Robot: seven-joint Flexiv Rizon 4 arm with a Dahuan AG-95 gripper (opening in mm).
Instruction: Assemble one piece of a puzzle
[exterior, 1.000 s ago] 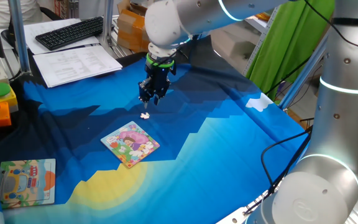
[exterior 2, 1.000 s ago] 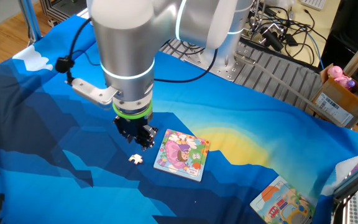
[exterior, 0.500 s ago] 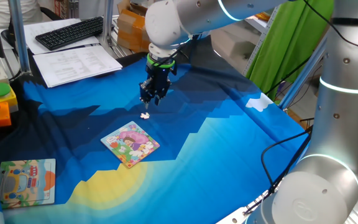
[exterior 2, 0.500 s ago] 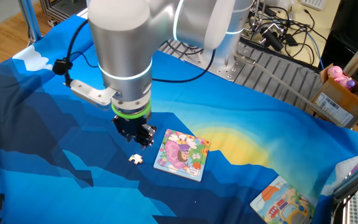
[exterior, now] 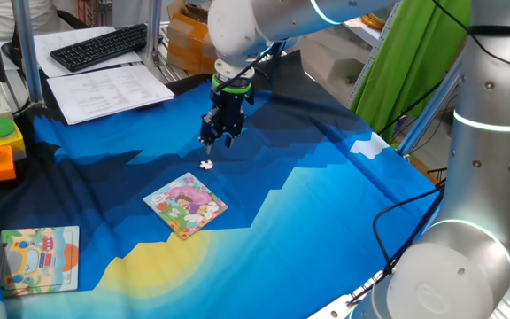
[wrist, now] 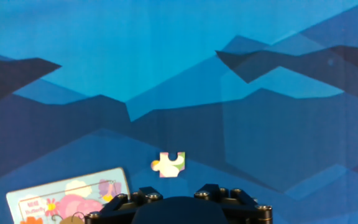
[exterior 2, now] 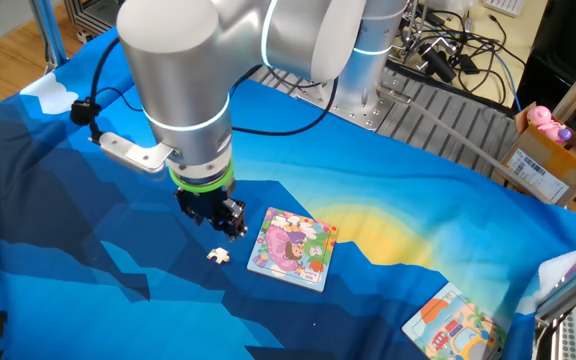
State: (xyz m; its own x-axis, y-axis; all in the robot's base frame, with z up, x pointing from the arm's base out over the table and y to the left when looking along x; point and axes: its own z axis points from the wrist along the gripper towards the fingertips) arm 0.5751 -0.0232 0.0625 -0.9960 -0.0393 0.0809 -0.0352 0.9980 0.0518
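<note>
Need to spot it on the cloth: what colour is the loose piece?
Pinkish-white with a green patch; piece shows best in the hand view.

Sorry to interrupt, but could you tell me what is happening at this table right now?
A grey robot arm's black two-finger gripper hangs just above a tiny pinkish-white jigsaw piece lying loose on the blue cloth. The gripper holds nothing. The small square pink and green puzzle board lies beside the piece, apart from it, so the piece is not yet picked up or fitted.
</note>
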